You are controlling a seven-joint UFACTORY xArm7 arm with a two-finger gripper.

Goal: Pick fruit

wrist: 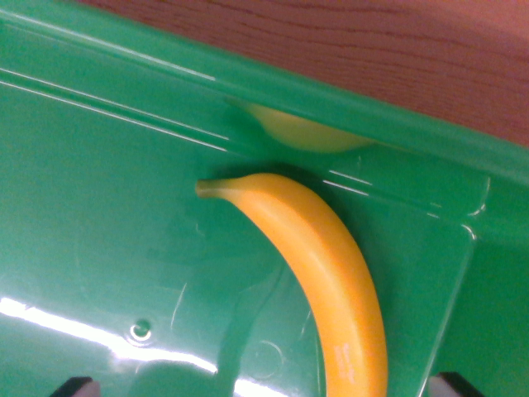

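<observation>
at the bottom edge of my wrist view, two dark fingertips [76, 386] just poke into sight, one at the view's left corner and one at the view's right, so my gripper [264, 389] stands with its jaws wide apart and nothing between them is gripped. neither tip touches anything that i can see.

between those tips, a little toward the view's right, lies the banana [318, 281] — yellow, smooth, curved like a hook. its lower end runs out of the picture at the bottom, close to my right-hand tip but not touching it; its stem end points to the view's left, up near the middle. small pale print sits on the skin near the bottom, too blurred to read.

the banana rests on the floor of a green plastic bin [107, 231], glossy, with bright streaks of light across the lower left and a small round moulded mark in the floor near my left-hand tip. the bin's far wall runs slantwise from upper left to right — on it, just above the stem, a pale yellow reflection [302, 132] of the fruit shows.

beyond the rim, at the top right, is a reddish-brown wooden tabletop [372, 41] with visible grain.
</observation>
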